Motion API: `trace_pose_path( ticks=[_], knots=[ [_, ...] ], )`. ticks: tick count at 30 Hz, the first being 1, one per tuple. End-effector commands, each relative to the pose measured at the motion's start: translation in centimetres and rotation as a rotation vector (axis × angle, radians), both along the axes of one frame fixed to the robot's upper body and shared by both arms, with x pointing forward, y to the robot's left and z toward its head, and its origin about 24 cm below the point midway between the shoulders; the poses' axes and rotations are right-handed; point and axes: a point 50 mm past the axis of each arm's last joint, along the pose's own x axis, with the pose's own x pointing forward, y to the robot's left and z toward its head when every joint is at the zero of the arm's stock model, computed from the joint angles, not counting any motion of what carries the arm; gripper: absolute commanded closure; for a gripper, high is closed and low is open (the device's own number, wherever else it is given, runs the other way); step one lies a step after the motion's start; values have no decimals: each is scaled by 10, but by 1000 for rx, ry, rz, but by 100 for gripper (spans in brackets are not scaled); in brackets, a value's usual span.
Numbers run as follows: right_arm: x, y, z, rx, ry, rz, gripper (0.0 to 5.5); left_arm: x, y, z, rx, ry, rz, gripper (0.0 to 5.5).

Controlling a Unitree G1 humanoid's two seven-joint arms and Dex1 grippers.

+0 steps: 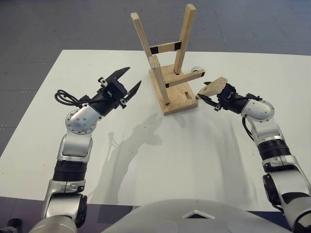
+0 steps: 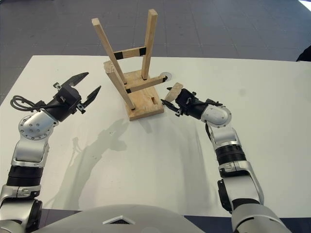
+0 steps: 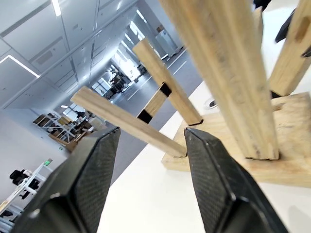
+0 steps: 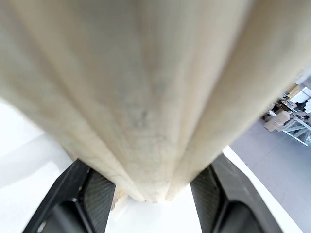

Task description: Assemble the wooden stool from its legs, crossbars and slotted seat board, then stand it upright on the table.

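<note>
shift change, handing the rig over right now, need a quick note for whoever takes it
Left gripper: open, empty, just left of the stool.
Right gripper: shut on a loose leg, close to the right end of the seat board.
Stool: upside down on the table, seat board flat. Three legs seem to stand in it, two joined by a crossbar, the third with a crossbar whose other end is free.
Done: most of the frame.
Left: fit the held leg, add any missing crossbars, turn the stool upright.
</note>
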Motion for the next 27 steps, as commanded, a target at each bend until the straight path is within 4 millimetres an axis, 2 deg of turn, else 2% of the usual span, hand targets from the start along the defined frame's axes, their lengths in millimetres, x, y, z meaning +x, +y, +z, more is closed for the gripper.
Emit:
trace_pose_path(
  ticks=[1, 4, 8, 11, 18, 27],
  knots=[
    [-32, 42, 3, 100, 23, 167, 347, 13, 32, 6, 9, -2, 183, 305],
    [-43, 53, 15, 133, 20, 188, 347, 11, 34, -5, -10, 38, 198, 305],
    [-40, 41, 32, 129, 13, 145, 347, 10, 36, -15, 2, 86, 214, 305],
    [-36, 50, 43, 201, 37, 142, 347, 11, 40, -18, 8, 101, 251, 305],
    [-6, 60, 34, 272, 154, 79, 347, 14, 39, -20, 1, 113, 254, 305],
    [-4, 79, 25, 281, 208, 155, 347, 11, 35, -23, -16, 121, 246, 305]
  ],
)
